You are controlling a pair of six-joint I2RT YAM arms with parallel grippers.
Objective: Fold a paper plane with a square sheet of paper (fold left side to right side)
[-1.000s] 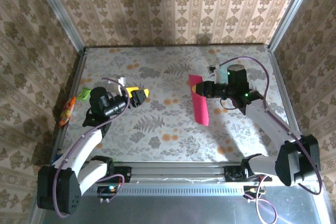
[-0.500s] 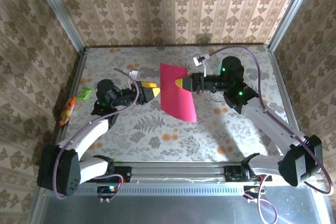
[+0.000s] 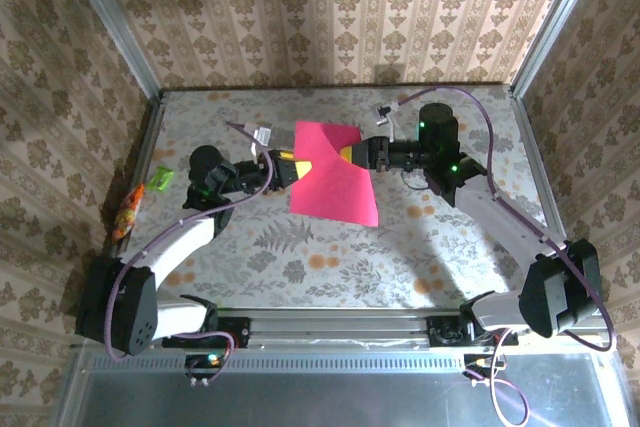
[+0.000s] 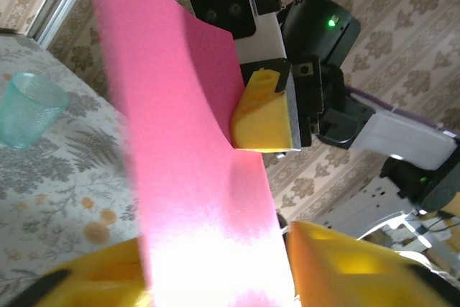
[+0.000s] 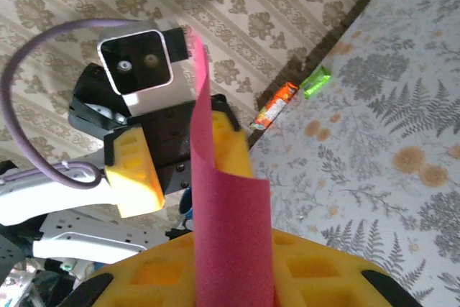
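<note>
My left claw (image 3: 286,169), well clear of the square sheet of paper (image 3: 335,175) a second ago, has reached in, and its jaws now stand either side of the sheet's left edge. My right claw (image 3: 352,155) has swung the sheet leftward, turning it from a narrow strip to broadside.

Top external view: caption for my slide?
Right end effector holds the square sheet of paper; left end effector straddles it.

no legible text, no readable labels, brands or numbers
</note>
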